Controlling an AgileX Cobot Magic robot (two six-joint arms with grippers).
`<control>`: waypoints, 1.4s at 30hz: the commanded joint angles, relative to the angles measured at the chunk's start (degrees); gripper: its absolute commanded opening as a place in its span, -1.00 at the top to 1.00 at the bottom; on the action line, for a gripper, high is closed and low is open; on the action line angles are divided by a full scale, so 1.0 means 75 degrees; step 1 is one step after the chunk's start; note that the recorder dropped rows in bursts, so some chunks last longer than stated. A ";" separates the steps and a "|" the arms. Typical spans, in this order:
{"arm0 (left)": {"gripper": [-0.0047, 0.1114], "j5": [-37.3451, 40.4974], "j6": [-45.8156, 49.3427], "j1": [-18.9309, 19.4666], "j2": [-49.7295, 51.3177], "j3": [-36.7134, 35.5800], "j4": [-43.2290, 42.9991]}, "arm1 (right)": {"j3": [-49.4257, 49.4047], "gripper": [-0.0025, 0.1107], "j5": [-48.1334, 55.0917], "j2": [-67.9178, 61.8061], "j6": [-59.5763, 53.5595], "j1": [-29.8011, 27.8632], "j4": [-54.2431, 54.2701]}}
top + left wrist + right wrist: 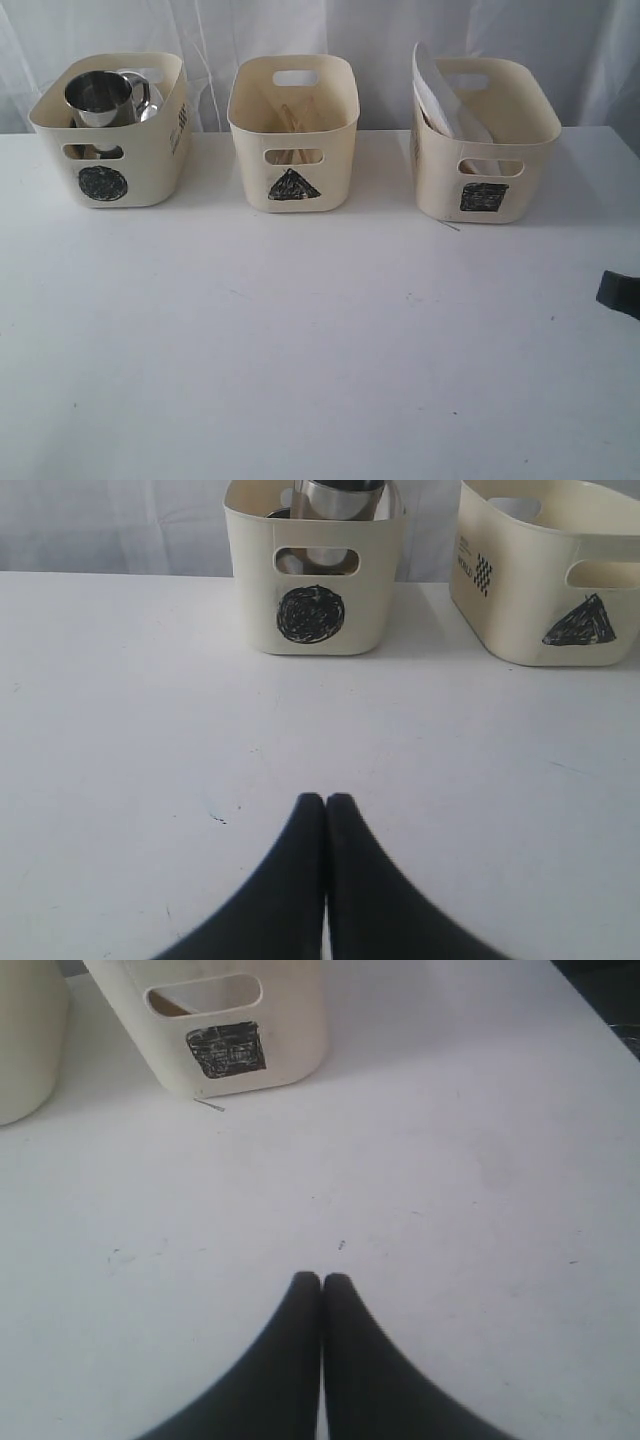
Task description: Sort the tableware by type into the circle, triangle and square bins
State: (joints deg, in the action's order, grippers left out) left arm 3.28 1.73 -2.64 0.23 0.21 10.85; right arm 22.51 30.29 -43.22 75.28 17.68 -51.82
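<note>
Three cream tubs stand in a row at the back of the table. The circle bin (110,130) (312,575) on the left holds a steel mug (100,97) (338,498) with more steel behind it. Wooden chopsticks (293,112) lie in the triangle bin (293,135) (560,580) in the middle. From the square bin (485,140) (225,1035) on the right a large white plate (440,90) sticks up at a tilt. My left gripper (325,800) is shut and empty over bare table. So is my right gripper (321,1280), and a dark part of that arm (620,292) shows at the right edge.
A white curtain (320,30) hangs behind the tubs. The white table (320,350) runs wide in front of them. Its right edge (600,1020) shows in the right wrist view. A thin sliver (447,225) lies by the square bin.
</note>
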 commanded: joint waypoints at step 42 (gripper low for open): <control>0.92 -0.0035 -0.0029 0.0025 -0.0031 -0.0029 0.0013 | -0.2937 0.96 -0.3293 0.5762 -0.0273 -0.0367 -0.4225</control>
State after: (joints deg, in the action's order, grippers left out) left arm 3.28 1.73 -2.64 0.23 0.21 10.85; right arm 0.86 6.76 -0.29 73.84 15.26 -82.71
